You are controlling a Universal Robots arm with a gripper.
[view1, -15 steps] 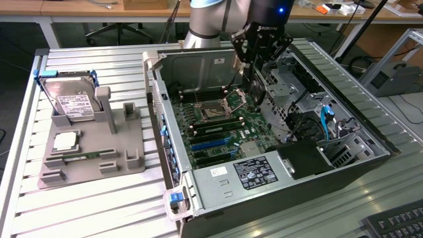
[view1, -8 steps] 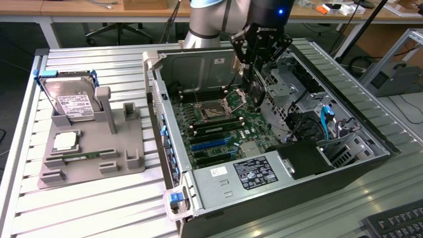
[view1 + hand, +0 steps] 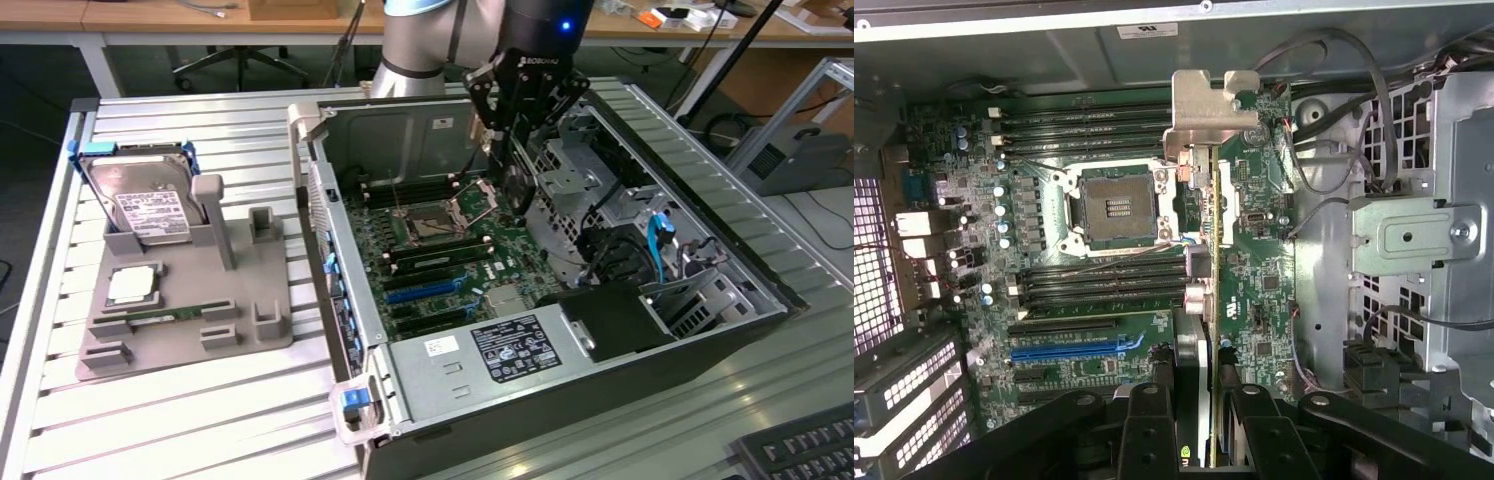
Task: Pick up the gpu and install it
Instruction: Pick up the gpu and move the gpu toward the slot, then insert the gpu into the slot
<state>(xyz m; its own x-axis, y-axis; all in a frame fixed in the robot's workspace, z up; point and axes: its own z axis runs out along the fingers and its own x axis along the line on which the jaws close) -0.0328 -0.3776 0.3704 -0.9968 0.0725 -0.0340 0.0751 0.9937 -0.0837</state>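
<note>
Upper centre of the exterior view, and the gpu hangs on edge inside the open computer case, held up over the motherboard. The gripper has it: from the wrist view the two black fingers are clamped on either side of the thin card, which runs away from the camera with its silver bracket at the far end. It sits just beside the bare CPU socket, between the rows of memory slots; whether its lower edge touches the board I cannot tell. Near the fingers lies a blue expansion slot. Lower centre of the exterior view, the power supply with its label fills the case's near corner. Over at middle left, well apart from the case, a grey holder stands on the slatted table, carrying a silver hard drive propped upright and a small memory stick lying flat. A keyboard peeks in at lower right.
</note>
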